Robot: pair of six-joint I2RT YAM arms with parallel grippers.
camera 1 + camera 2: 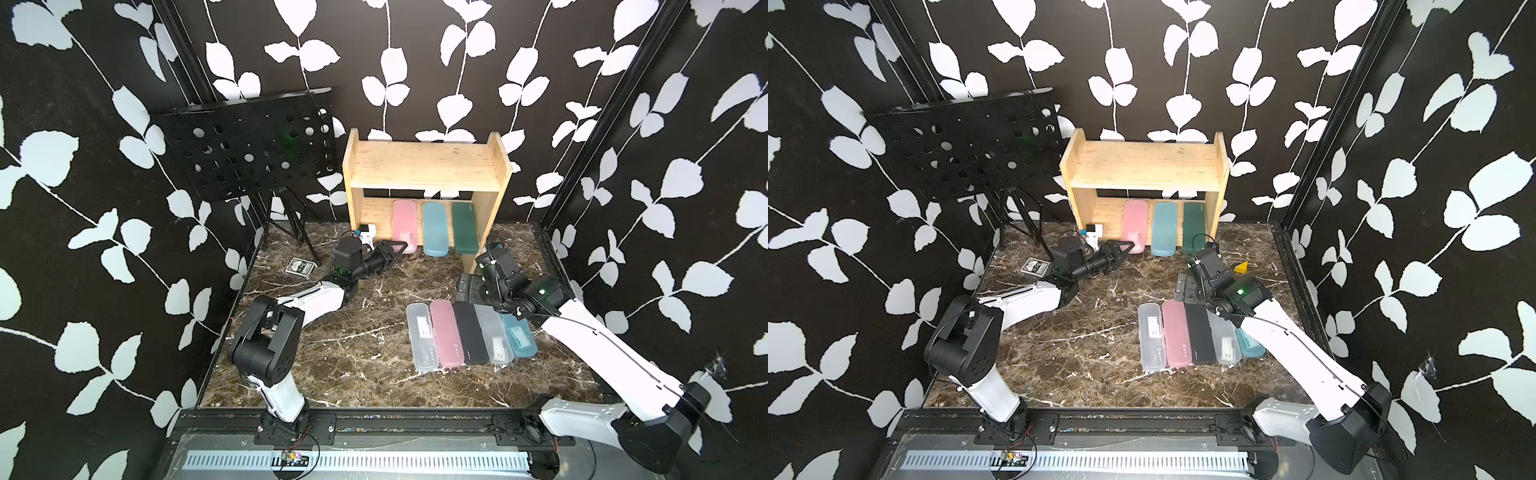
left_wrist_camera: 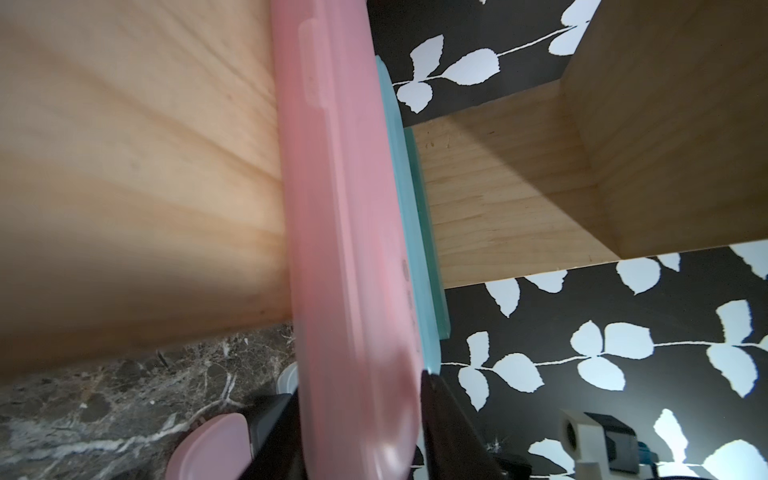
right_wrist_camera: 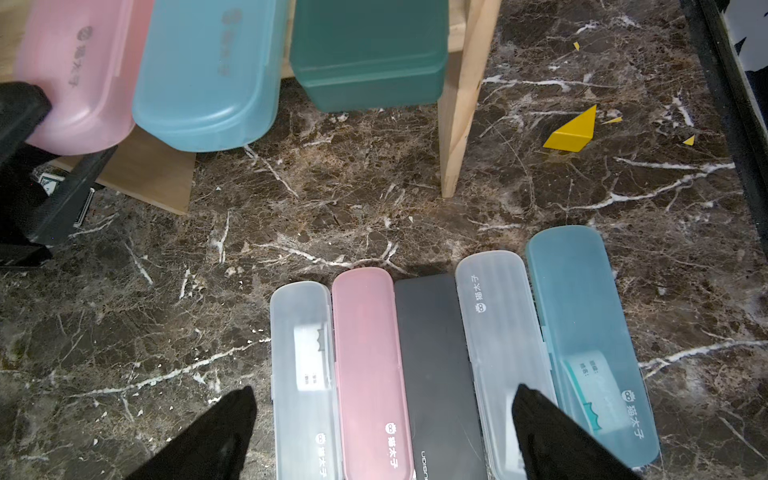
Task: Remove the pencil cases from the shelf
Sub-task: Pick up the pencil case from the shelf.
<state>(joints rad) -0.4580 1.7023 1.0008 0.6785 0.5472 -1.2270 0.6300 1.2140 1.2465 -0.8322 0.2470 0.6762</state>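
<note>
The left gripper had its jaws pressed onto the near end of the pink case on the lower tier of the shelf, beside the blue case and the dark green case. The right gripper hung wide open over the row of five cases on the table.

Stand: you've got a black perforated music stand back left, on a tripod.
Card box: small, patterned, flat on the table near the tripod feet.
Yellow wedge: near the table's right edge, chips beside it.
Table: dark marble.
Walls: black, white leaf print.
</note>
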